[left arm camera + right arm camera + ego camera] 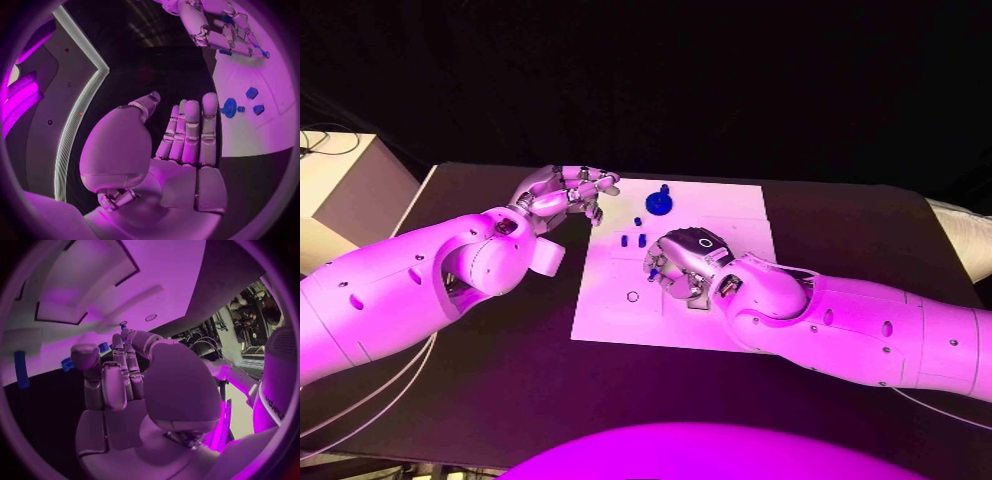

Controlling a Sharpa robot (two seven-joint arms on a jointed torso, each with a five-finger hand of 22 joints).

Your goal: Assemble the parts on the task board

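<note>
Head view: right hand (pixel 682 265) hovers over the flat white task board (pixel 733 215), fingers curled (contents unclear); seat squarely. Left hand (pixel 564 195) empty, fingers spread.

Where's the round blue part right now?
In the head view the round blue part sits near the task board's far edge, just right of the left hand and beyond the right hand.

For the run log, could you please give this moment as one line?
left hand: open, beside task board | right hand: over board, grip unclear | blue parts: on board
</note>
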